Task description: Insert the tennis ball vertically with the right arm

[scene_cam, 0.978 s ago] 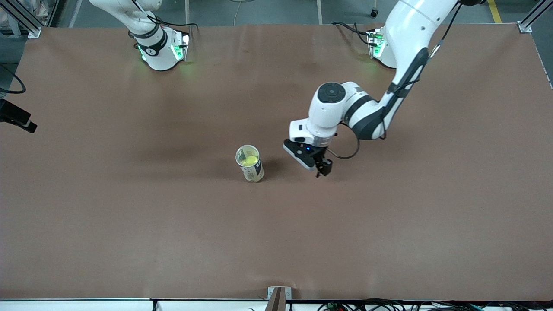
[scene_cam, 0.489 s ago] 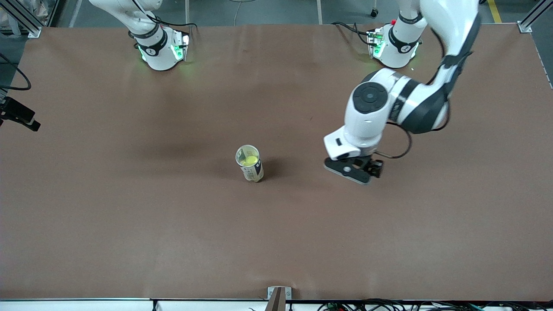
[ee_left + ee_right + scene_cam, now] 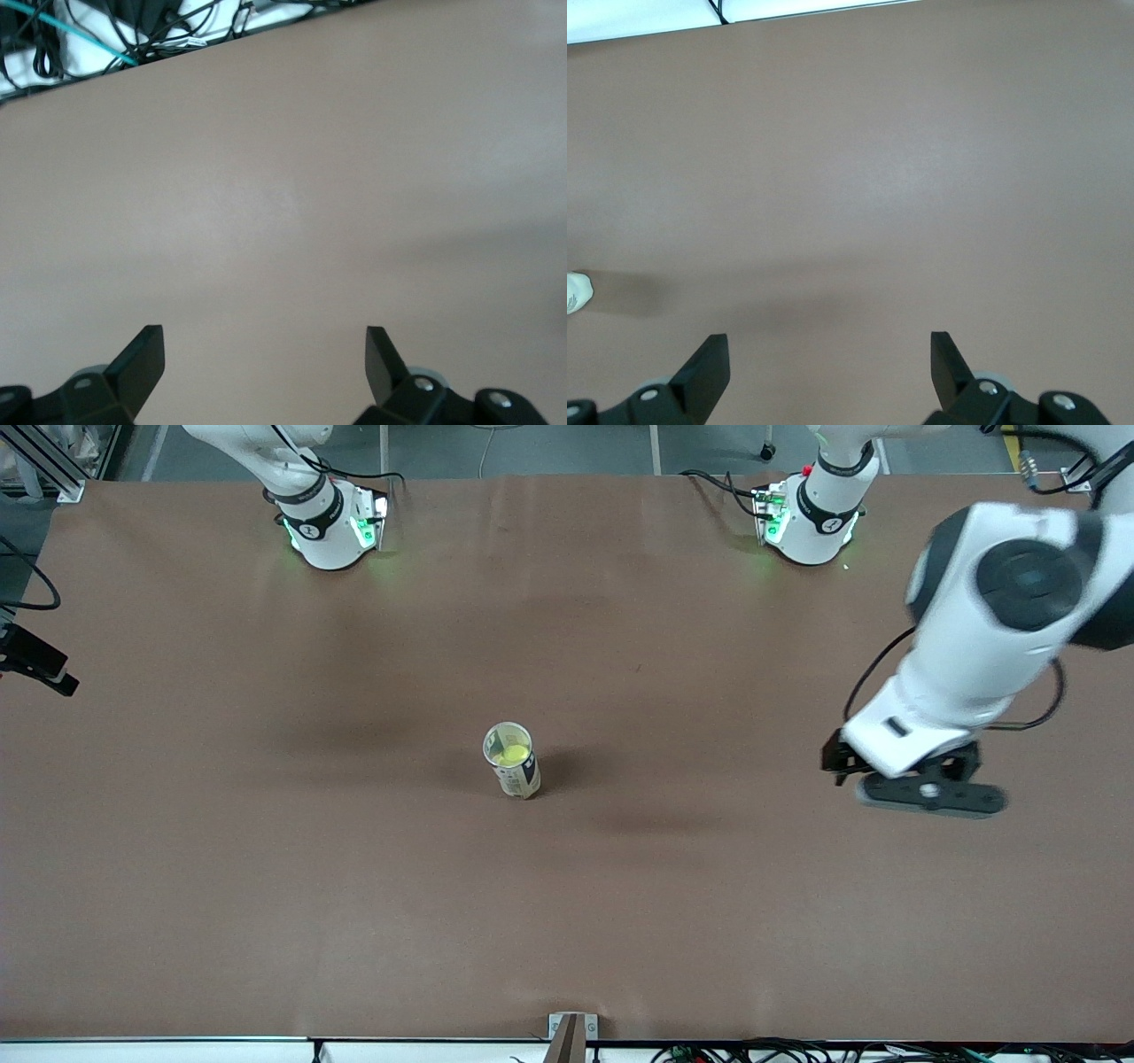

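Front view, tube: upright open tube stands near the middle of the table, mouth facing up, which suits a straight-down drop.
Front view, ball: yellow tennis ball sits inside the tube, seen through its open mouth; by this picture the insertion looks done.
Front view, left arm: left gripper hangs over bare table toward the left arm's end, well apart from the tube and holding nothing. That spacing probably keeps it clear of the tube.
Front view, right arm: its base and lowest links show at the top; its gripper shows at the far left edge.
Left wrist view: left gripper's two black fingertips stand wide apart over plain brown table, nothing between them. Cables lie off the table's edge. No tube or ball appears.
Right wrist view: right gripper has its jaws spread wide and empty over bare table, so this arm seems to be waiting. A small white part of the tube shows at the picture's edge.
Across views: only the front view shows the ball. Only the wrist views make the spread of the jaws plain.
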`<action>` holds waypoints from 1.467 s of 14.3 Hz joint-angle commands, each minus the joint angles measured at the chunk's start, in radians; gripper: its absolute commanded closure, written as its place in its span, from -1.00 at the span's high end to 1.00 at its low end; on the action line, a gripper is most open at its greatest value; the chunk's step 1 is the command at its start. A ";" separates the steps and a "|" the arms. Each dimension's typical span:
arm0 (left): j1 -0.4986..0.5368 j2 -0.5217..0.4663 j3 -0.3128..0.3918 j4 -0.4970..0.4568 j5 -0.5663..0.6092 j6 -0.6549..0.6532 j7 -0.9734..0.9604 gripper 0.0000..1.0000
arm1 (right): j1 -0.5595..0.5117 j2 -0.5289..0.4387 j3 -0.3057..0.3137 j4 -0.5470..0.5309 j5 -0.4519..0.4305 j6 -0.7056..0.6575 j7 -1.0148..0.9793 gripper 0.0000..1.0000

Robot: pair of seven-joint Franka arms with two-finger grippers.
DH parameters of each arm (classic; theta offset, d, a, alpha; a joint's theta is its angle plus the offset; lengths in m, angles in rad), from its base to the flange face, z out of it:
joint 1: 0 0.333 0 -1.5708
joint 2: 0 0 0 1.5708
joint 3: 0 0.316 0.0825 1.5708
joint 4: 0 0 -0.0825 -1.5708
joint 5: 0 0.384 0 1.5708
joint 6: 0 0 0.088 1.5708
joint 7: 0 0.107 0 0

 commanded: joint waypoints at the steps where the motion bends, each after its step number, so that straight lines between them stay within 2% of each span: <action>1: 0.129 -0.071 -0.013 -0.008 -0.137 -0.030 0.005 1.00 | -0.003 -0.026 0.007 -0.022 -0.011 0.008 -0.005 1.00; 4: 0.126 -0.164 0.015 -0.019 -0.151 -0.148 0.011 1.00 | -0.003 -0.026 0.007 -0.022 -0.009 0.005 -0.004 1.00; 7: -0.013 -0.267 0.192 -0.054 -0.208 -0.263 0.060 1.00 | -0.005 -0.026 0.007 -0.017 -0.011 -0.003 -0.005 1.00; 9: -0.046 -0.333 0.254 -0.106 -0.269 -0.294 0.100 1.00 | -0.005 -0.026 0.007 -0.017 -0.009 -0.003 -0.004 1.00; 14: -0.081 -0.453 0.277 -0.227 -0.283 -0.312 0.109 1.00 | -0.003 -0.026 0.007 -0.014 -0.009 -0.003 -0.002 1.00; 21: -0.063 -0.427 0.286 -0.232 -0.266 -0.286 0.115 1.00 | 0.003 -0.024 0.008 -0.016 -0.009 -0.005 -0.004 1.00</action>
